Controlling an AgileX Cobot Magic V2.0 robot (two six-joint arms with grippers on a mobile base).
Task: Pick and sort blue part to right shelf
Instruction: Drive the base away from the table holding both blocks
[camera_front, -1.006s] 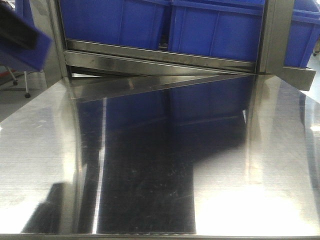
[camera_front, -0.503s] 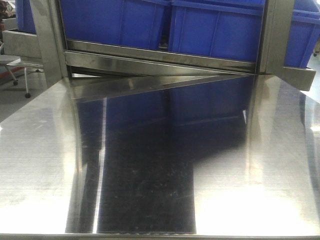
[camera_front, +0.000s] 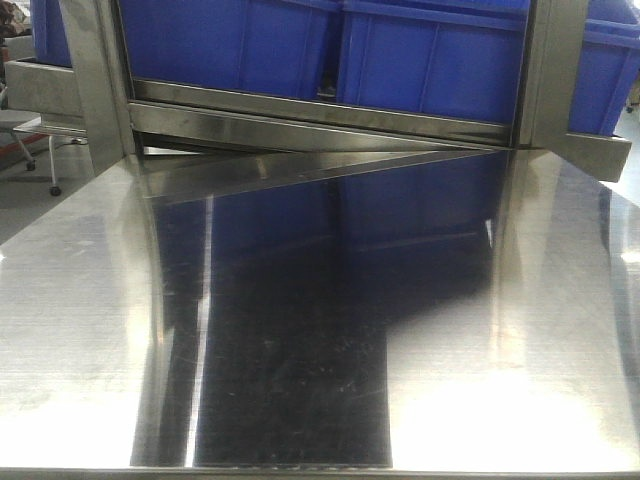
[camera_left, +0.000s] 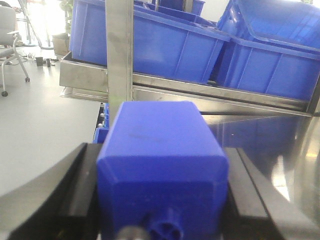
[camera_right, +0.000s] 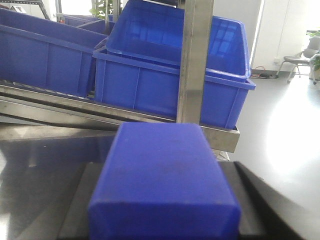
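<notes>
My right gripper (camera_right: 162, 165) is shut on the blue part (camera_right: 162, 200), a deep-blue block with bevelled edges; its cap end is hidden from this view. It hovers over the steel table, facing the right shelf (camera_right: 125, 116), a steel rack with a rail under large blue bins (camera_right: 150, 85). My left gripper (camera_left: 162, 150) is shut on a similar blue block with a small round stud (camera_left: 160, 130), facing the rack's left post (camera_left: 120, 55). Neither gripper shows in the front view.
The polished steel table (camera_front: 100, 300) fills the front view, with the rack's rail (camera_front: 320, 125) and blue bins (camera_front: 430, 60) along its far edge. A steel upright (camera_right: 196, 60) stands straight ahead of my right gripper. Office chairs (camera_right: 300, 57) stand on the floor beyond.
A second ago my left gripper with its blue block showed at the front view's upper left corner; it has moved out of that view. The table is unchanged.
</notes>
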